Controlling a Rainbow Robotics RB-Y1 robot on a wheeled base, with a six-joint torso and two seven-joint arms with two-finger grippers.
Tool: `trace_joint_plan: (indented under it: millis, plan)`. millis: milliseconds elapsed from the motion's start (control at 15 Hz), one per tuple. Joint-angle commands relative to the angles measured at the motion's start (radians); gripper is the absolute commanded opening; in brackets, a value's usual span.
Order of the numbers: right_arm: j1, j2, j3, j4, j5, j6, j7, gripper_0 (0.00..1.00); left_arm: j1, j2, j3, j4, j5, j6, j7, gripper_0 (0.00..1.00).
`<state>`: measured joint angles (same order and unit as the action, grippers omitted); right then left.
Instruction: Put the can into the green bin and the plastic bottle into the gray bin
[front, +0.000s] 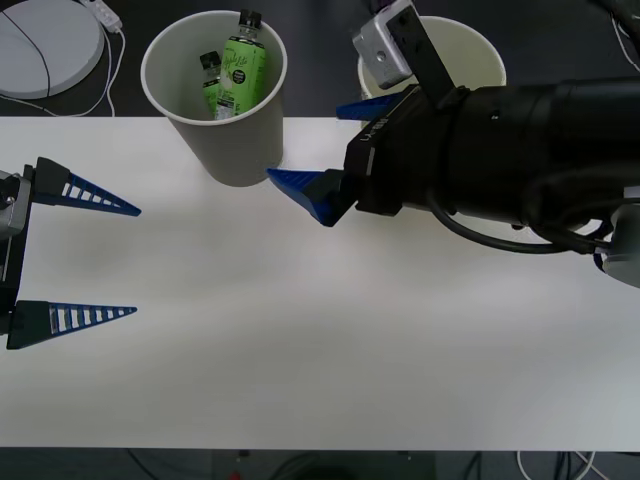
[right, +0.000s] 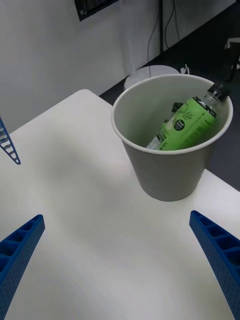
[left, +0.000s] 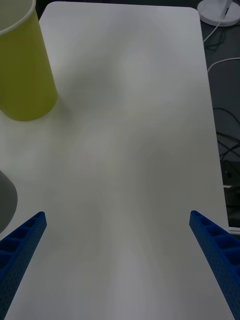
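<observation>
The gray bin (front: 232, 150) (right: 170, 172) stands at the table's far edge, left of centre. The plastic bottle (front: 243, 66) (right: 189, 124) leans inside it, black cap up, beside a smaller green-labelled bottle (front: 210, 88). My right gripper (front: 305, 142) (right: 116, 216) is open and empty just to the right of the gray bin, a short way off it. The green bin (front: 470, 45) (left: 24, 75) stands at the far right, partly hidden behind my right arm. The can is out of view. My left gripper (front: 137, 261) (left: 117, 214) hangs open and empty over the table's left side.
The white table (front: 300, 360) stretches bare toward me. Off the table at the far left lie a round white disc (front: 45, 45) and a white cable (front: 110, 60). My right arm (front: 520, 160) spans the table's right side.
</observation>
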<state>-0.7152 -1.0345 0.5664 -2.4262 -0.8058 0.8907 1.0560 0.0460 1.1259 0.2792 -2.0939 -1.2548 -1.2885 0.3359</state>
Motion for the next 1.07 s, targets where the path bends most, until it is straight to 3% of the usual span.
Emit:
trace_joint_plan:
  millis: [67,200,533,800,1067]
  plan:
    - [0.037,-0.041,0.000,-0.024,0.028,-0.065,-0.008,1.00,0.000,0.000,0.000,0.000,0.000,0.000,0.000,1.00]
    - [0.079,-0.085,0.000,-0.056,0.062,-0.127,-0.034,1.00,0.000,0.000,0.000,0.000,0.000,0.000,0.000,1.00]
    - [0.192,-0.193,0.020,-0.109,0.234,-0.337,-0.148,1.00,0.000,0.000,0.000,0.000,0.000,0.000,0.000,1.00]
    - [0.211,-0.263,0.118,-0.051,0.511,-0.604,-0.370,1.00,0.000,0.000,0.000,0.000,0.000,0.000,0.000,1.00]
    - [0.235,-0.345,0.162,0.024,0.726,-0.845,-0.582,1.00,0.000,0.000,0.000,0.000,0.000,0.000,0.000,1.00]
